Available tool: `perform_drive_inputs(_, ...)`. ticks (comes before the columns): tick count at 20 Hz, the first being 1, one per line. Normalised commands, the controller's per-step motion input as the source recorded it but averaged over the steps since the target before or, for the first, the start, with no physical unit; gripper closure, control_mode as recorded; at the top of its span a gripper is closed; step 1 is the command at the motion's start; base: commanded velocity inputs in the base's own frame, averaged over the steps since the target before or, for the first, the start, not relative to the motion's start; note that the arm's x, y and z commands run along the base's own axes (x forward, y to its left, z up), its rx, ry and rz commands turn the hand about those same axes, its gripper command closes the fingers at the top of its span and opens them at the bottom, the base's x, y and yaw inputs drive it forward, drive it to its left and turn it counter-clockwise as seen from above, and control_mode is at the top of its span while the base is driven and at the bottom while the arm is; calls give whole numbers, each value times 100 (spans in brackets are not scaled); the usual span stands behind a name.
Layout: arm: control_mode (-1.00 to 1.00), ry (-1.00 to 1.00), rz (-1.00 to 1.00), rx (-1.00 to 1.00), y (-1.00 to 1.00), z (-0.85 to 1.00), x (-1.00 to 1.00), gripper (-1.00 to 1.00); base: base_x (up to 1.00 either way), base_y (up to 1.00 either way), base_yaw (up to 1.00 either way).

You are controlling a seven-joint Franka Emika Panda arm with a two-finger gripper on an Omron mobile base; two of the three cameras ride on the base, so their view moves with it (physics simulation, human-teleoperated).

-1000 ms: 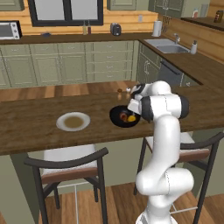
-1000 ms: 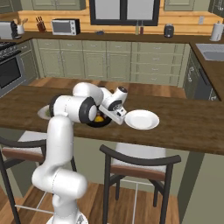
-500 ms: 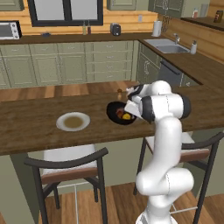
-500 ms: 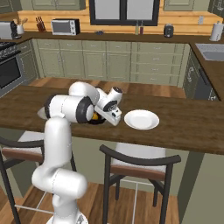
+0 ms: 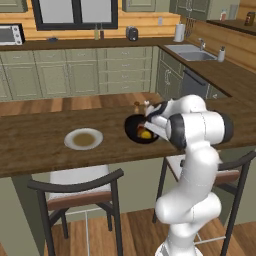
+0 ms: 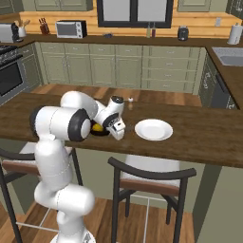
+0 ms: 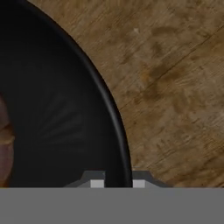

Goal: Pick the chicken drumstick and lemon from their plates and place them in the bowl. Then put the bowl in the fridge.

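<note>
Bowl [image 5: 134, 131], black and glossy, held tilted just above the wooden table [image 5: 35, 145] about midway along, with the lemon [image 5: 145, 134] lying inside as a yellow spot and the reddish-brown drumstick [image 7: 4, 140] beside it, seen at the left edge of the hand view. To the left of the bowl, well apart, a plate [image 5: 83, 139] with a tan centre, bare. To the right of the bowl, in the right base view, a second plate [image 6: 153, 129], white and bare, near but not touching. Between bowl and that plate, the fingers [image 7: 114, 184] down at the bowl's right-hand rim, nearly closed, one tip inside the wall and one outside, pinching the rim [image 7: 114, 120] between them. White arm bent over the table edge from the near side. Two small shakers [image 5: 140, 105] just behind the bowl on the far side. Dark-framed stools [image 5: 80, 192] tucked under the near edge.
</note>
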Motion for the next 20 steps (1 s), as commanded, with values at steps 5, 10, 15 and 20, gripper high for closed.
perform_drive_inputs(5,-100,8,-53,3,0,74,-22,100,0,0,0)
perform_drive_inputs(10,-100,9,-46,7,0,84,-61,100,0,0,0)
perform_drive_inputs(15,-100,-4,-49,13,0,70,-87,100,0,0,0)
perform_drive_inputs(20,-100,-21,-24,10,6,69,-100,100,0,0,0)
